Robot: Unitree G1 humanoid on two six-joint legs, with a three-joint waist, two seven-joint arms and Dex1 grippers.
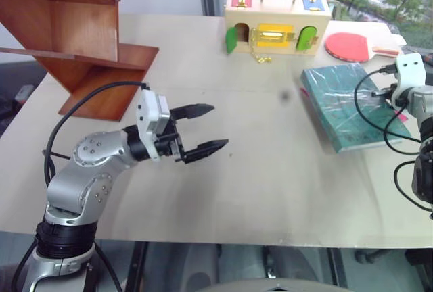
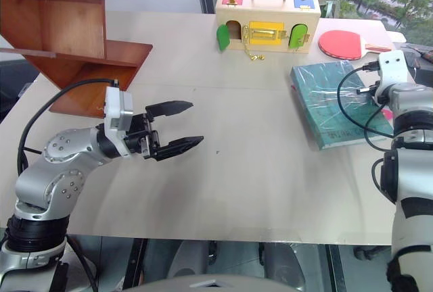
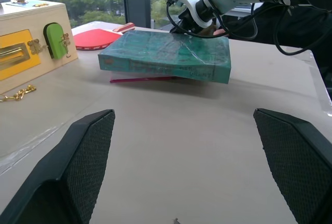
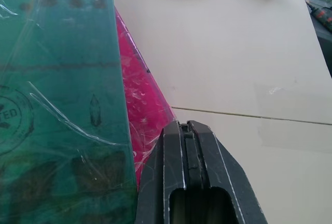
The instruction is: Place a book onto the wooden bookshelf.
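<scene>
We see a pale beige table standing before a window with green trees beyond the glass. At the far left stands the wooden bookshelf, reddish-brown, with slanted side panels and flat boards. At the far middle of the table sits a pale wooden toy box with green, yellow, red and blue doors and a metal handle on top; a small brass chain lies just in front of it. To its right lies a red table-tennis paddle.

The book, teal-green and wrapped in glossy plastic, lies flat on the right side of the table, well apart from the bookshelf. We note that it rests on top of a smaller magenta-pink book, whose edge sticks out along its right side.

Our left gripper hangs over the near-left part of the table, level and pointing toward the right, with its two black fingers spread wide and nothing between them. Through the left wrist view we look straight across the bare table at the book's spine.

Our right gripper is at the right edge of the book, its fingers pressed together with nothing between them. Its tips sit at the pink book's exposed edge; we cannot tell whether they touch it.
</scene>
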